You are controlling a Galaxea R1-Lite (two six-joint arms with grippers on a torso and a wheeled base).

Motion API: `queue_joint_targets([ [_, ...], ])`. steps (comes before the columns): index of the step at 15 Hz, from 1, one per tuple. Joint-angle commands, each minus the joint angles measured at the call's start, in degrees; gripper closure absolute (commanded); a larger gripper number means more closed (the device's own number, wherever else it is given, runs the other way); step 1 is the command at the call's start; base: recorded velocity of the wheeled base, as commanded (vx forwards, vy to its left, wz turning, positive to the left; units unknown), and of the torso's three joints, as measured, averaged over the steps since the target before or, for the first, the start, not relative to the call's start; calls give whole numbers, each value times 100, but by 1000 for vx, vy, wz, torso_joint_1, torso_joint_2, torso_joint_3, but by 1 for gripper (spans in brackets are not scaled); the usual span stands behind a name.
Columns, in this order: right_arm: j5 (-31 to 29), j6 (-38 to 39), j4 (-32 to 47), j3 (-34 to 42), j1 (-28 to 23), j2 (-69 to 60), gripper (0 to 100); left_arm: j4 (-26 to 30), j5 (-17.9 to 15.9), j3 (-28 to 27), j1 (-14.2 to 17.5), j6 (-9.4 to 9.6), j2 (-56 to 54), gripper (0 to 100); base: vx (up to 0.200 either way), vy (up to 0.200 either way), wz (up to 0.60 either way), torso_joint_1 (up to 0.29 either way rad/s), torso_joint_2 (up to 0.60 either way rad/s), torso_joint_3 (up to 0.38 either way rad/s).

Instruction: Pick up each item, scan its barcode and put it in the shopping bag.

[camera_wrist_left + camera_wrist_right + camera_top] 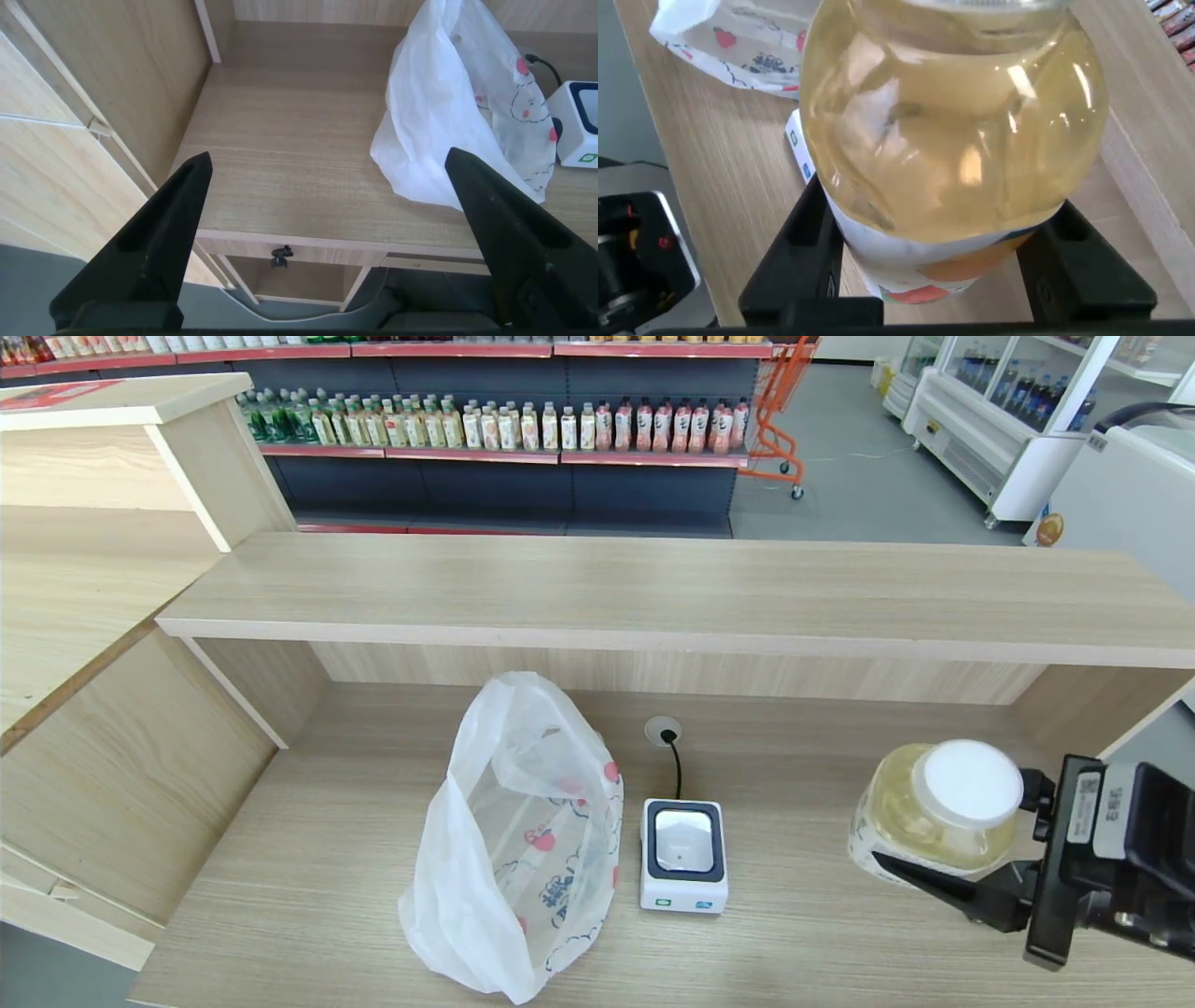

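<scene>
Jar (943, 812) upright in right end effector (938, 261) — seemingly aloft — right of scanner (683, 854)

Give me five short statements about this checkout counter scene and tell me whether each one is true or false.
1. The right gripper holds a jar with a white lid. True.
2. The scanner lies inside the shopping bag. False: the scanner stands on the counter beside the shopping bag, on the side toward the jar.
3. The left gripper is open with nothing between its fingers. True.
4. The shopping bag lies flat and folded. False: it stands upright on the counter.
5. The jar rests on top of the scanner. False: it is held in the right gripper, off to the scanner's right.
</scene>
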Motion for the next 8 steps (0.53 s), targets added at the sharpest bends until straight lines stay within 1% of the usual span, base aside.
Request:
queue_joint_targets([
  [1, -78, -270, -23, 149, -72, -118, 100, 0, 4, 0, -4, -1, -2, 0, 0, 0, 0, 0, 0, 0],
  [5, -192, -419, 4, 245, -72, -276, 100, 0, 4, 0, -4, 8, -2, 0, 0, 0, 0, 0, 0, 0],
  [7, -175, -305, 13, 298, -72, -320, 100, 0, 4, 0, 5, 8, -2, 0, 0, 0, 0, 0, 0, 0],
  [8, -157, -112, 13, 333, -45, -373, 100, 0, 4, 0, -4, -1, -2, 0, 0, 0, 0, 0, 0, 0],
])
